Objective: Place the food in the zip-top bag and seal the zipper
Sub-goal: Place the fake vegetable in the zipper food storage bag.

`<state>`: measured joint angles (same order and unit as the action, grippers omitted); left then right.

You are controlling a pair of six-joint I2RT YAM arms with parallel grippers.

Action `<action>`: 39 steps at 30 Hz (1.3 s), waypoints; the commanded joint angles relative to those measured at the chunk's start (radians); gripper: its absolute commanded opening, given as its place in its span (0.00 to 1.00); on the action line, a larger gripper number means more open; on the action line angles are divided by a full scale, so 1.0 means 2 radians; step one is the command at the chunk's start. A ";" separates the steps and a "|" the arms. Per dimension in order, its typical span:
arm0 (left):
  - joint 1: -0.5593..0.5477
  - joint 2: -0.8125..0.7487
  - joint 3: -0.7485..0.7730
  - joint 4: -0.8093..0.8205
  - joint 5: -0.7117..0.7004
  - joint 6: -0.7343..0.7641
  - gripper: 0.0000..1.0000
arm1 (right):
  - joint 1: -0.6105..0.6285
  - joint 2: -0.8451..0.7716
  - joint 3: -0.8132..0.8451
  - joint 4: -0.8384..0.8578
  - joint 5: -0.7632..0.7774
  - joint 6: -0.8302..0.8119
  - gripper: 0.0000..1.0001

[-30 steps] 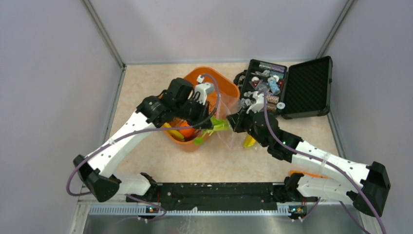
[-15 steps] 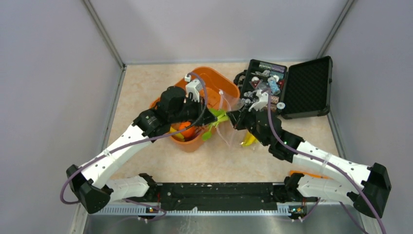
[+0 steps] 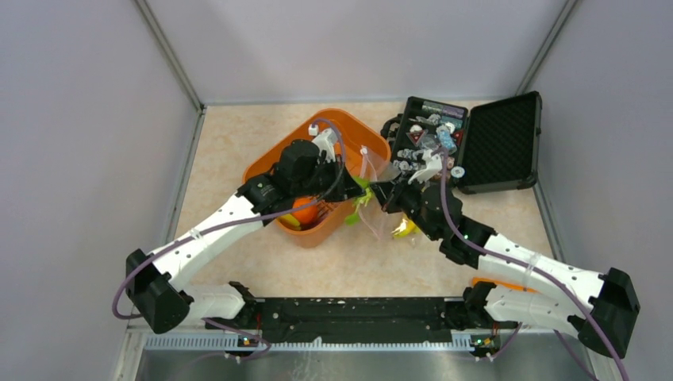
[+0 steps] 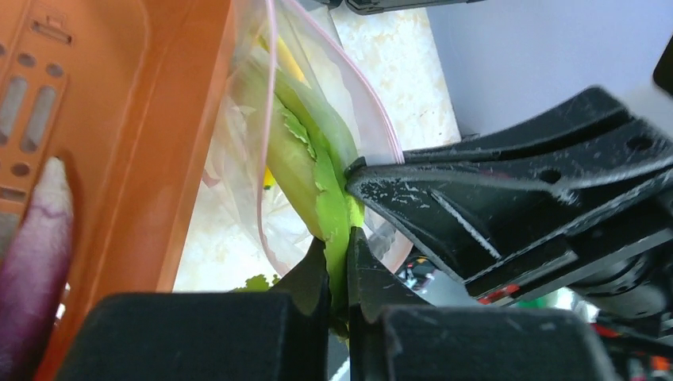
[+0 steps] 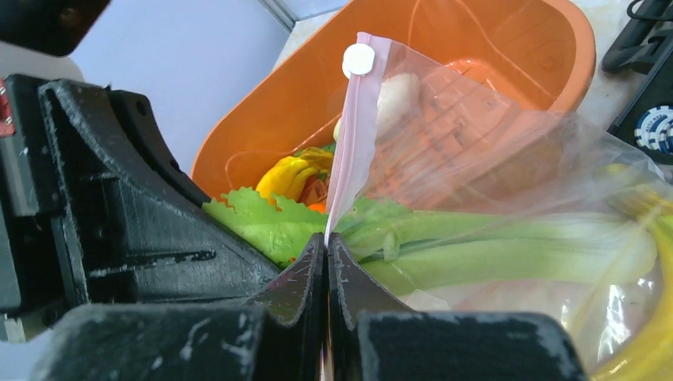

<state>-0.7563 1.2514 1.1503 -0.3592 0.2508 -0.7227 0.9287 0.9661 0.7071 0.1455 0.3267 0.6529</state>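
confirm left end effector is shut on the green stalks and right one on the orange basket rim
No: the right end effector is shut on the zipper of the zip-top bag instead; the right wrist view shows it. The rest holds.

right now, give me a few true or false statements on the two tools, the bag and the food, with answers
1. The left tool is shut on the stalks. True.
2. The right tool hangs open over the case. False: it is shut on the bag at its zipper.
3. The orange lies in the basket. True.
4. The case is closed. False: its lid stands open.
5. The eggplant is inside the bag. False: it lies in the basket.
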 commanded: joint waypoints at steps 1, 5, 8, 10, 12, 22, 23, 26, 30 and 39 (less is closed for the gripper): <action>0.025 0.009 0.003 0.105 0.023 -0.107 0.00 | 0.009 -0.009 -0.021 0.038 -0.031 0.019 0.00; 0.032 0.025 -0.025 0.187 0.061 -0.182 0.00 | 0.017 -0.011 -0.028 0.043 -0.031 0.020 0.00; 0.043 0.033 -0.031 0.246 0.102 -0.239 0.00 | 0.021 -0.010 -0.033 0.048 -0.035 0.018 0.00; 0.044 0.032 -0.007 0.214 0.092 -0.231 0.00 | 0.022 -0.010 -0.035 0.046 -0.036 0.018 0.00; 0.044 0.026 -0.006 0.187 0.049 -0.226 0.00 | 0.023 -0.014 -0.041 0.056 -0.040 0.023 0.00; 0.035 0.037 -0.083 0.322 0.040 -0.316 0.00 | 0.026 -0.017 -0.049 0.081 -0.055 0.032 0.00; 0.031 0.042 -0.095 0.354 0.044 -0.321 0.00 | 0.026 -0.018 -0.049 0.085 -0.056 0.035 0.00; 0.025 0.070 -0.040 0.266 0.074 -0.251 0.00 | 0.026 -0.020 -0.036 0.081 -0.063 0.036 0.00; -0.005 0.069 0.000 0.138 0.006 -0.158 0.00 | 0.023 -0.020 -0.007 0.056 -0.059 0.027 0.00; -0.027 0.070 -0.009 0.097 -0.082 -0.105 0.00 | 0.013 -0.022 0.025 0.058 -0.072 0.026 0.00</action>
<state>-0.7883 1.3796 1.0924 -0.1589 0.2123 -1.0206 0.9421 0.9298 0.6579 0.1986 0.3168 0.6842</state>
